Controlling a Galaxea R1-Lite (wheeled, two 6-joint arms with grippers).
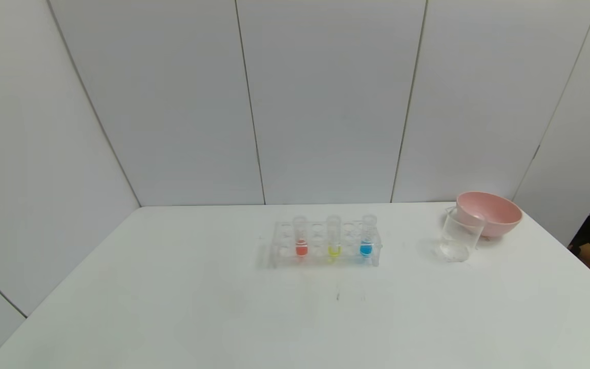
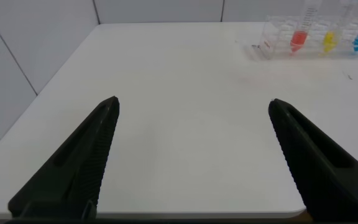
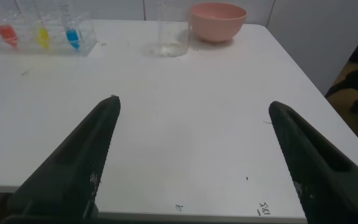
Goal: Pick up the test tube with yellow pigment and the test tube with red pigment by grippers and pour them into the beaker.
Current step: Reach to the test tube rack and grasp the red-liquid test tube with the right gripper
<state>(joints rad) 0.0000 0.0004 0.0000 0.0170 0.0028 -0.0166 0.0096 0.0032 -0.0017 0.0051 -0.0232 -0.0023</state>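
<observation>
Nothing of the task had been done, judging by how things lay: both pours were left, and neither tube had been lifted. The small clear test tube with yellow pigment point(image 1: 334, 237) stood upright in the middle of the clear plastic rack point(image 1: 324, 258), which sat toward the far edge of the white worktop point(image 1: 172, 307), roughly midway along it. The matching clear test tube with red pigment point(image 1: 300, 236) stood upright at the rack's left end, and a third clear tube with blue liquid point(image 1: 367, 235) (not wanted for this job) at its right end. Each held only a little colour at the bottom.

The small clear beaker with a pouring lip point(image 1: 459, 237) stood near the far right corner of the worktop, well apart from the rack. It looked empty, with no tint in it. Just behind it, touching or nearly so, sat the pink rounded bowl point(image 1: 489, 213); what it held could not be seen.

The left gripper point(image 2: 191, 155) hung over the near left part of the worktop with its black jaws spread wide, gripping nothing. The right gripper point(image 3: 191, 155) hung over the near right part, jaws likewise spread wide and empty. Neither showed in the head view, so both were well back from the tubes.
</observation>
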